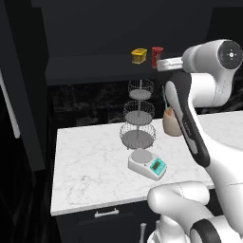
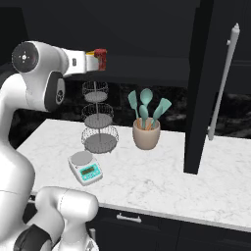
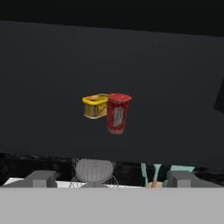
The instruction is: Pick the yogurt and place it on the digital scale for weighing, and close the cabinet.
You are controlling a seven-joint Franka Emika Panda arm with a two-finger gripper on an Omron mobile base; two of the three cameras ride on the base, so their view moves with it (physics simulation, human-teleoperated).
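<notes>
The yogurt [image 1: 157, 56] [image 2: 101, 56] [image 3: 118, 113], a small red cup, stands upright on the shelf inside the black cabinet [image 1: 90, 66]. My gripper [image 1: 161, 64] [image 2: 94, 62] [image 3: 111, 179] is raised to shelf height, just short of the cup and pointing at it, open, with nothing between its fingers. Both cabinet doors are swung open: one at the left [image 1: 21, 95], the other at the right [image 2: 206, 83] with a long silver handle [image 2: 223, 78]. The digital scale [image 1: 147, 164] [image 2: 86, 166] lies bare on the marble counter [image 1: 90, 161], below the arm.
A squat yellow container [image 1: 139, 55] [image 3: 96, 106] sits touching or just behind the yogurt's left side. A tiered wire basket stand [image 1: 137, 114] [image 2: 98, 120] and a beige crock of teal utensils [image 1: 172, 121] [image 2: 146, 132] stand behind the scale. A drawer handle [image 1: 107, 213] is under the counter's front edge.
</notes>
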